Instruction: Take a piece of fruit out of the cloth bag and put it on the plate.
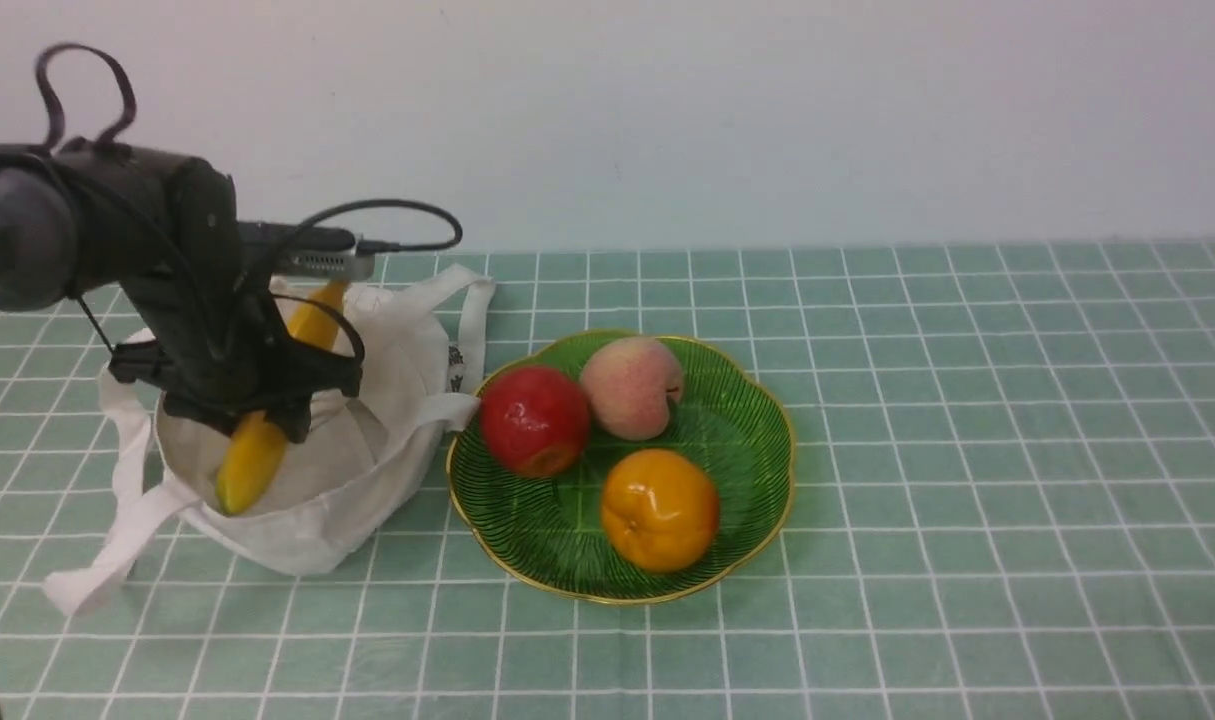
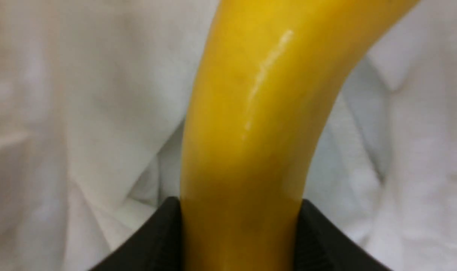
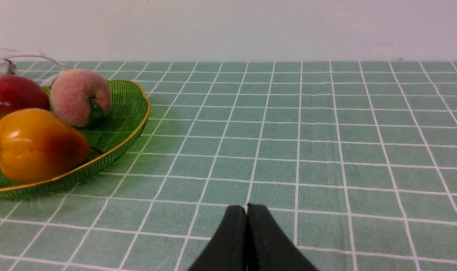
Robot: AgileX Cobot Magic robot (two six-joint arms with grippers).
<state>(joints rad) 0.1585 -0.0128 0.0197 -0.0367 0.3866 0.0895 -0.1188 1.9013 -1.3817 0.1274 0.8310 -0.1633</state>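
The yellow banana (image 1: 252,460) stands slanted in the mouth of the off-white cloth bag (image 1: 367,460) at the left of the table. My left gripper (image 1: 257,405) is shut on the banana's middle, over the bag. In the left wrist view the banana (image 2: 251,124) fills the gap between the two black fingers (image 2: 153,237), with bag cloth (image 2: 81,113) behind. The green gold-rimmed plate (image 1: 747,430) lies right of the bag; it also shows in the right wrist view (image 3: 130,113). My right gripper (image 3: 246,210) is shut and empty, low over the tablecloth, right of the plate.
On the plate lie a red apple (image 1: 534,420), a pink peach (image 1: 632,387) and an orange (image 1: 660,508) bell pepper. The bag's long straps (image 1: 117,530) trail onto the green checked tablecloth (image 1: 967,450). A pale wall stands behind the table.
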